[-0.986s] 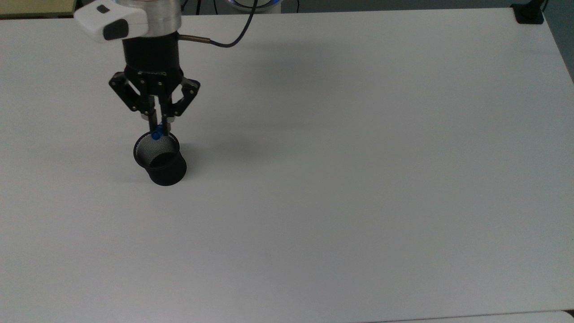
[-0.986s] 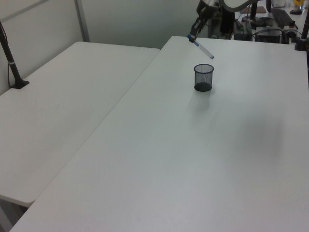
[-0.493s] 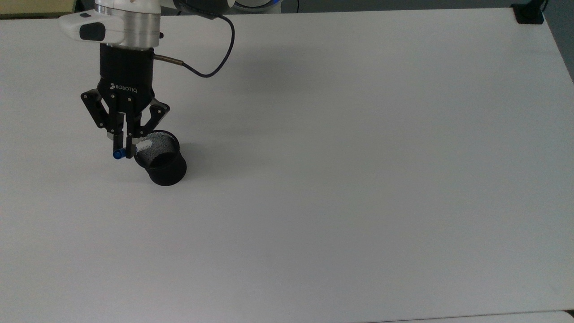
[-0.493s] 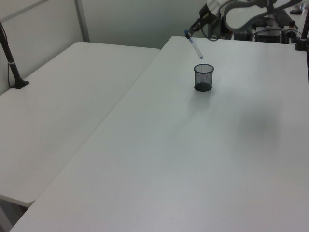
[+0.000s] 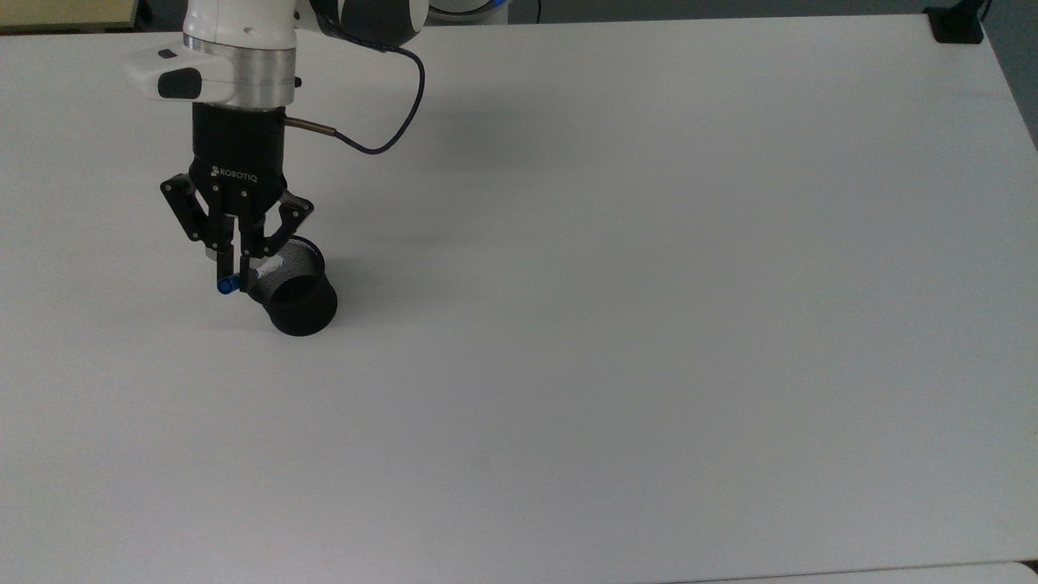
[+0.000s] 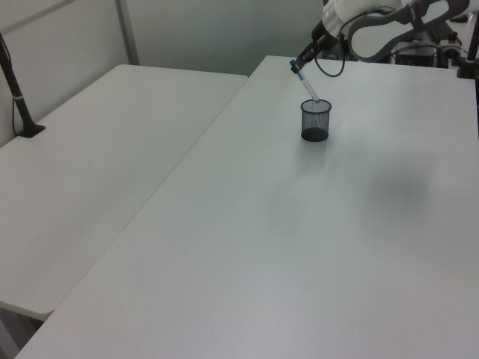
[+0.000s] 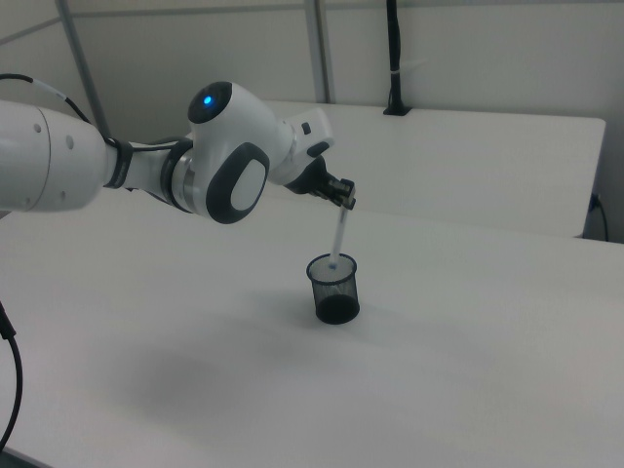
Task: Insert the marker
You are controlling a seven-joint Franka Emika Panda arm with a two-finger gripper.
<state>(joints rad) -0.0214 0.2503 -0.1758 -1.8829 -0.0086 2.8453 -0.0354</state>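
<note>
The black mesh cup (image 7: 334, 289) stood alone on the white table (image 7: 468, 331). Just above it, the marker (image 7: 338, 237) hung at a clear slant. Its low end sat right at the cup's rim, maybe just inside; it was hard to tell. Its blue cap (image 5: 227, 285) was at the top, pinched in the gripper (image 5: 234, 268), whose fingers were squeezed on it. The cup's open mouth lay straight under the marker. Nothing stood in the way. Farther off stood a second table (image 7: 487, 156).
</note>
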